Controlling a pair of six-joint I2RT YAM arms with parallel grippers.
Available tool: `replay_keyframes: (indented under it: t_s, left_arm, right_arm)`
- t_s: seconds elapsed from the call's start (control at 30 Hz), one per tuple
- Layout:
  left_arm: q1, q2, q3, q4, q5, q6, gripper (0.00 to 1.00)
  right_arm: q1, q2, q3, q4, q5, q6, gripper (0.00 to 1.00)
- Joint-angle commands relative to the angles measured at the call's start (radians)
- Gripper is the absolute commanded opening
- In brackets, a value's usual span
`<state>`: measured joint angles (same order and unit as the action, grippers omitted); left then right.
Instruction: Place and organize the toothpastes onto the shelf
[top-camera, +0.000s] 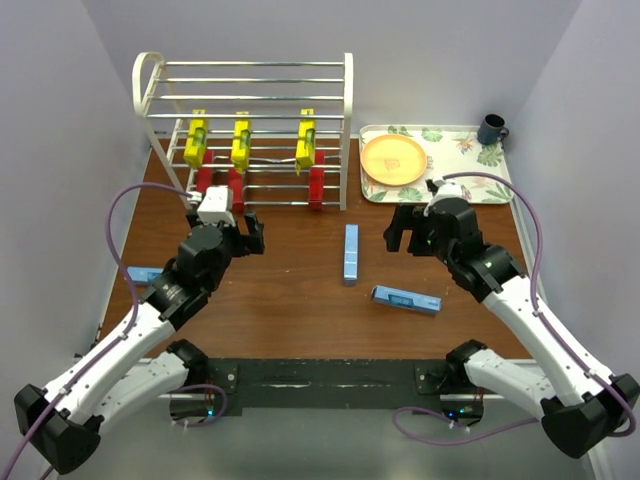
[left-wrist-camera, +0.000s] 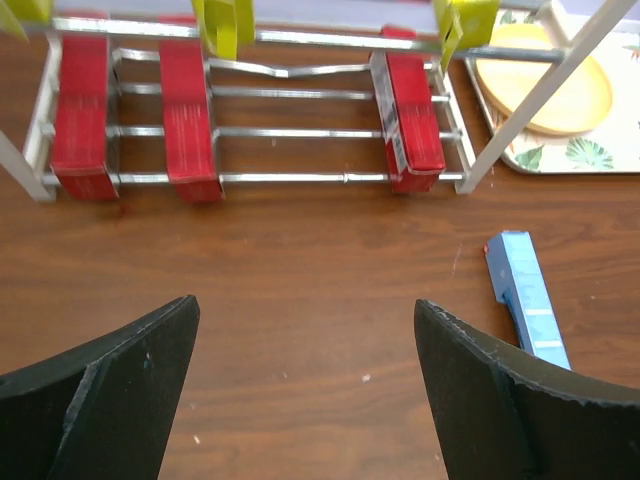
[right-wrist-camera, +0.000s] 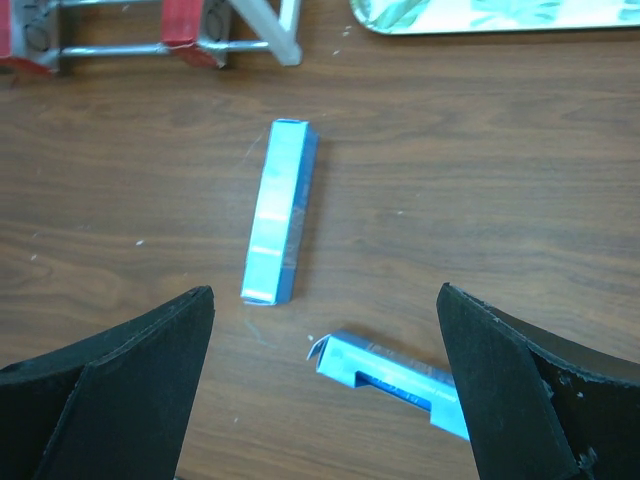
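Two robot arms work at a brown wooden table (top-camera: 300, 315), part-way through stocking a wire shelf with toothpaste cartons.

Nearest the arm bases, an open-flapped light blue carton (right-wrist-camera: 395, 378) lies slanted on the table. It sits just inside the right-hand finger of the right gripper (right-wrist-camera: 325, 300), and that finger hides its far end. A half-hidden light blue carton (top-camera: 143, 273) pokes out from under the left forearm, well behind the fingers of that arm.

The right gripper's fingers (right-wrist-camera: 110, 400) stand wide apart and hold nothing. Just ahead of them, a little toward the left-hand finger, lies a closed light blue carton (right-wrist-camera: 280, 210). Its long axis points away from the fingers (so the jaws would likely close across its narrow width). The right gripper is the nearer of the two to this carton. From the left gripper (left-wrist-camera: 305, 315) it lies out past the right-hand finger. The left gripper's fingers (left-wrist-camera: 100, 400) are also spread and empty, and they face the shelf.

Farther on stands the white wire shelf (top-camera: 348, 120). Three red cartons (left-wrist-camera: 188, 120) lie on its lowest tier, straight ahead of the left fingers. Three yellow cartons (top-camera: 241, 143) sit on the tier above, and no carton shows on the top tier. The three light blue cartons appear to be all that is left to place.

Beyond the right fingers is a floral tray (top-camera: 470, 150) holding an orange plate (top-camera: 393, 159) and a dark mug (top-camera: 491, 129).
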<state>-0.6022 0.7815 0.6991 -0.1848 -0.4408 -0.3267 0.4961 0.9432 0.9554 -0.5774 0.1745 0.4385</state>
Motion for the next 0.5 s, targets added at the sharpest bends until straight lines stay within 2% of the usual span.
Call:
replay_keyframes:
  t_s: [0.0, 0.23, 0.47]
  left_arm:
    - [0.002, 0.007, 0.017, -0.085, 0.016, -0.156, 0.95]
    - [0.002, 0.041, 0.053, -0.243, -0.012, -0.287, 0.95]
    - [0.002, 0.061, 0.092, -0.328, -0.018, -0.301, 0.95]
  right_arm:
    - [-0.004, -0.044, 0.03, -0.007, -0.058, 0.002, 0.98]
    - [-0.004, -0.116, -0.066, 0.028, -0.128, -0.026, 0.98]
    - [-0.002, -0.101, -0.096, 0.024, -0.122, 0.026, 0.98]
